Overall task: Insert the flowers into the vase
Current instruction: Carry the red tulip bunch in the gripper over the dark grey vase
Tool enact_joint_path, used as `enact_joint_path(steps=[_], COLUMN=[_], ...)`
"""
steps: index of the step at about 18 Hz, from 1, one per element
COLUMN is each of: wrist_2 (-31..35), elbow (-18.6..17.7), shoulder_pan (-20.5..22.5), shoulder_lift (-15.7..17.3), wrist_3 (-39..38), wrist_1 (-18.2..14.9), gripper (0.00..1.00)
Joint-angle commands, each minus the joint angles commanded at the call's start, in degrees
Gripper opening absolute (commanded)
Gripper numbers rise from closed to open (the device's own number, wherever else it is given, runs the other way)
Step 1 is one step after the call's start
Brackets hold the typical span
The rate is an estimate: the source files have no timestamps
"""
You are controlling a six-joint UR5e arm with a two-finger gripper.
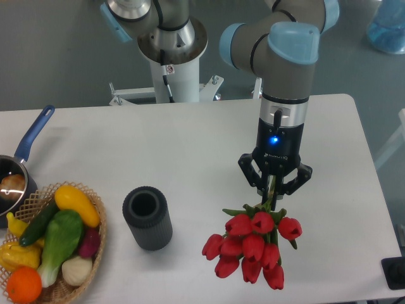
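Fingers [274, 190] clamp the flowers [254, 248] by their stems — vase [147, 218] stands apart, left.

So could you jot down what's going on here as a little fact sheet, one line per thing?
gripper: pointing down, closed on the stems of the flowers
flowers: red tulips, buds towards the camera, leaves just under the fingers; whether they are lifted or touch the table cannot be told
vase: dark ribbed cylinder, upright, mouth open and empty, left of the flowers and apart from them
basket: wicker, filled with vegetables and fruit, at the left front edge
saucepan: blue handle, far left, partly cut off
table: white
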Motion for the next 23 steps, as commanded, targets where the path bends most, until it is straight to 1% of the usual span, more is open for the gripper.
enact_joint_path(steps=[7, 10, 12, 13, 15, 16, 17, 19, 22, 23], wrist_2=[-0.09, -0.09, -0.35, -0.87, -1.32, -1.67, -2.02, -2.28, -2.90, -4.12], elbow=[-0.35, -0.26, -1.05, -1.40, -1.06, -1.05, -1.23, -1.23, -0.97, -0.88], shoulder_pan=[-0.17, -0.44, -1.14, -2.27, -3.07, -3.51, -3.95, -4.04, -4.39, -4.48], shoulder_lift=[-0.09, -0.18, 0.17, 0.18, 0.26, 0.26, 0.26, 0.26, 0.53, 0.53], wrist_3=[-0.79, -2.81, -3.16, -4.03, -6.14, -6.33, -6.59, -6.50, -6.42, -6.42], wrist_1=[0.00, 0.09, 0.09, 0.09, 0.35, 0.44, 0.44, 0.44, 0.61, 1.40], gripper=[0.23, 0.23, 0.23, 0.23, 0.23, 0.18, 0.11, 0.07, 0.08, 0.08])
